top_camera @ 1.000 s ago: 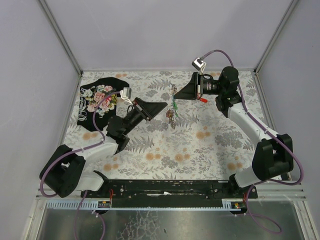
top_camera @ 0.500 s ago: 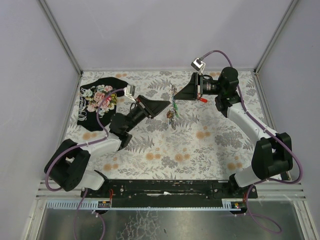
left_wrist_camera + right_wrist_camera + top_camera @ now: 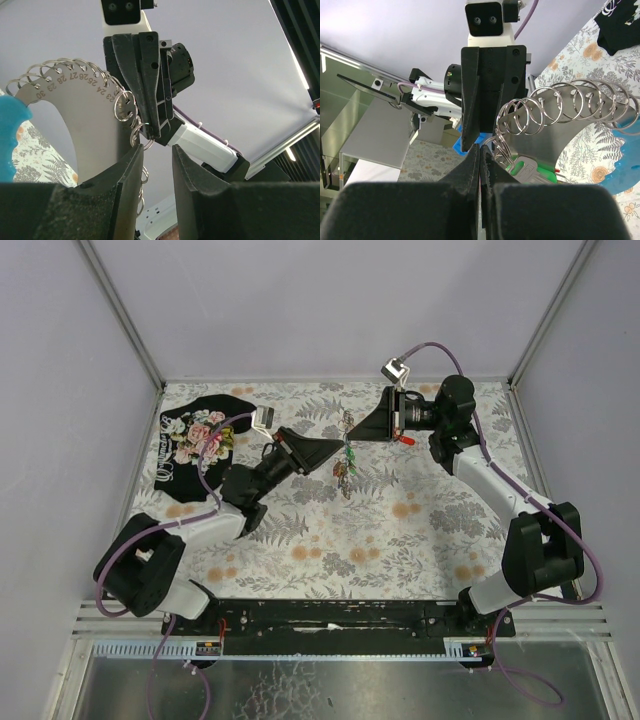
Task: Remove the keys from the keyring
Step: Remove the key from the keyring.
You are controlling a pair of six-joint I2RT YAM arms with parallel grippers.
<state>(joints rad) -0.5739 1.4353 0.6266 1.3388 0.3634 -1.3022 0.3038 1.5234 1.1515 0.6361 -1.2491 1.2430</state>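
Presently I find both arms raised over the patterned table (image 3: 400,540), their tips facing each other near its middle. The right gripper (image 3: 479,148) has its fingers pressed together with no gap, pinching one silvery wire ring at the end of the keyring (image 3: 575,137). The keyring is held in the air between the two grippers, clear of the table. Its fob is a curved grey plate, numbered along the edge, with a row of wire rings through its holes and a light-blue piece on the outer side. The keys (image 3: 527,167) hang in a cluster just beside the pinched ring. In the right wrist view I make out a silver blade and a green head; the other colours are too small to confirm. The left gripper (image 3: 157,150) has its fingers parted by a narrow gap with nothing between them. Its tips sit just under the end rings, near the right gripper's tips. One ring lies beside a left finger; I cannot tell whether they touch. A black floral cloth (image 3: 195,440) lies at the table's far left, well apart from the keys.
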